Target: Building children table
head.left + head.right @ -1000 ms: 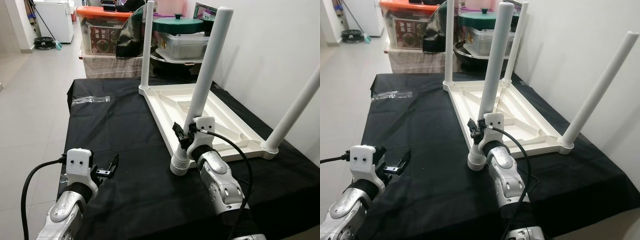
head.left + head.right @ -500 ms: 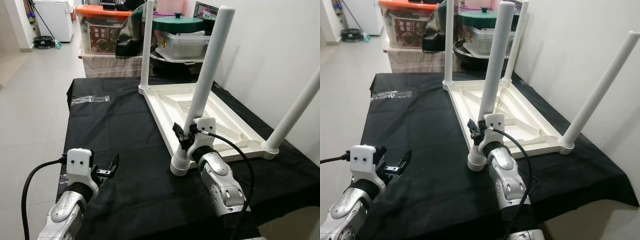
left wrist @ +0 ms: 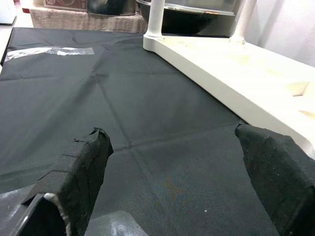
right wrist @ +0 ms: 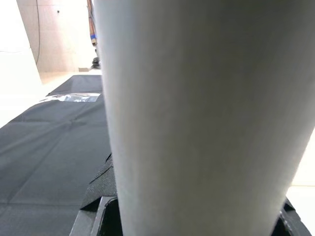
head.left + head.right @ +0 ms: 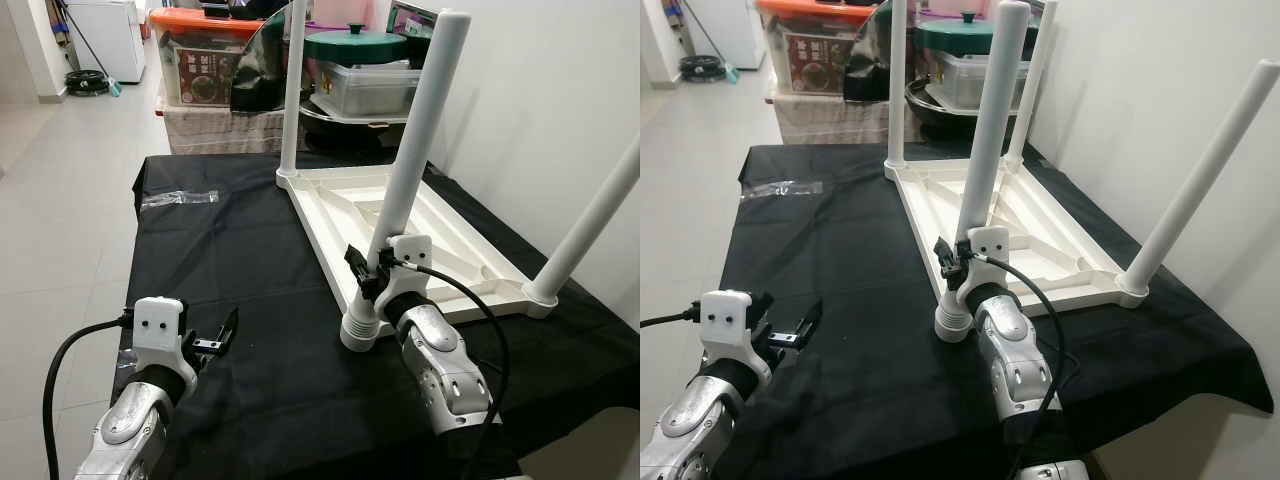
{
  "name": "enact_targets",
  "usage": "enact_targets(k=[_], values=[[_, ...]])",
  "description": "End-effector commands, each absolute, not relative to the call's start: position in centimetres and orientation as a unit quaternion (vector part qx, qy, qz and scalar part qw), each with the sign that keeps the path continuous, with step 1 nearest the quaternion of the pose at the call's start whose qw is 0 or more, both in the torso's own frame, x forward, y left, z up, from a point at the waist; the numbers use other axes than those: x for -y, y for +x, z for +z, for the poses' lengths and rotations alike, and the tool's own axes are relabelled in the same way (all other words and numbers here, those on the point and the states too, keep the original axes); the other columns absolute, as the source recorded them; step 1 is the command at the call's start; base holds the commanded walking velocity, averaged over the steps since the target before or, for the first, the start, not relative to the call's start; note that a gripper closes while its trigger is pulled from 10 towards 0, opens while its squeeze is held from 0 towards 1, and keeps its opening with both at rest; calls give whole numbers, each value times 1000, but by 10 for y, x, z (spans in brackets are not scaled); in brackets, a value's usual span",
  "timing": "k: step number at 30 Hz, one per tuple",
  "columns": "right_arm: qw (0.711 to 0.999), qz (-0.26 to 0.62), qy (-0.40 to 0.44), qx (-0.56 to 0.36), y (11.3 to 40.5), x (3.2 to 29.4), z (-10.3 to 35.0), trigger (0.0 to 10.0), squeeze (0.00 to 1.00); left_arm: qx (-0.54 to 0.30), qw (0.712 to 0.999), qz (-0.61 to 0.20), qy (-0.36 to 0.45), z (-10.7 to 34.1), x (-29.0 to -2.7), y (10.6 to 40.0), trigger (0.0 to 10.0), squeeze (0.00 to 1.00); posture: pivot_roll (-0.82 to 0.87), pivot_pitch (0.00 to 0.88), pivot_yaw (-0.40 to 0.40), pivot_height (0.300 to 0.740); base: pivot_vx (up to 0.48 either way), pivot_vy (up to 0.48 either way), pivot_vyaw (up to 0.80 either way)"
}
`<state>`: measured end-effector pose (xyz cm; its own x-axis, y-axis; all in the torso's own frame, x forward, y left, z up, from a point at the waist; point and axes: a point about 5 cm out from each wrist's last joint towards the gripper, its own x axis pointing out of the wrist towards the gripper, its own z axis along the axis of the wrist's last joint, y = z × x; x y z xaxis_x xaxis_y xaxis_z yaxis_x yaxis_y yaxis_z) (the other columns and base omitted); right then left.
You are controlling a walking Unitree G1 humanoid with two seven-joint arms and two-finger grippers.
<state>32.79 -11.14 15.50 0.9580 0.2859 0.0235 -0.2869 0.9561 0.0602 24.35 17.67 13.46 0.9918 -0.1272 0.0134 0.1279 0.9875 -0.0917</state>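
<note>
White plastic children's table (image 5: pixel 400 225) upside down on a black-draped table (image 5: pixel 230 260), last leg being seated.

Clamped low on the near leg (image 5: pixel 408 170) by the right gripper (image 5: pixel 372 272), just above the ribbed socket collar (image 5: pixel 360 330) at the near corner of the tabletop; leg upright, leaning slightly, like the three other legs (image 5: pixel 1185 190) already standing at their corners. Left gripper (image 5: pixel 215 335) hovering wide and empty over the cloth, well apart from the plastic. Strip of clear wrapping (image 5: pixel 180 199) lying farther back. Probably the final seating of this leg: next, likely a firm push or twist down into the collar, then release and turning the piece onto its feet.
</note>
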Motion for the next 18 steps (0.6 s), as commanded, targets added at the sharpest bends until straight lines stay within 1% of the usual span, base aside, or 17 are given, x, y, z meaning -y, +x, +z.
enact_targets(k=[1, 18], values=[[988, 141, 41, -59, 323, 113, 127, 10000, 0, 0, 997, -64, -42, 132, -177, 244, 10000, 0, 50, 0, -83, 740, 0, 0, 0], [987, 150, 44, -25, 323, 108, 152, 10000, 0, 0, 997, -65, -44, 131, -176, 244, 10000, 0, 41, 0, -82, 740, 0, 0, 0]])
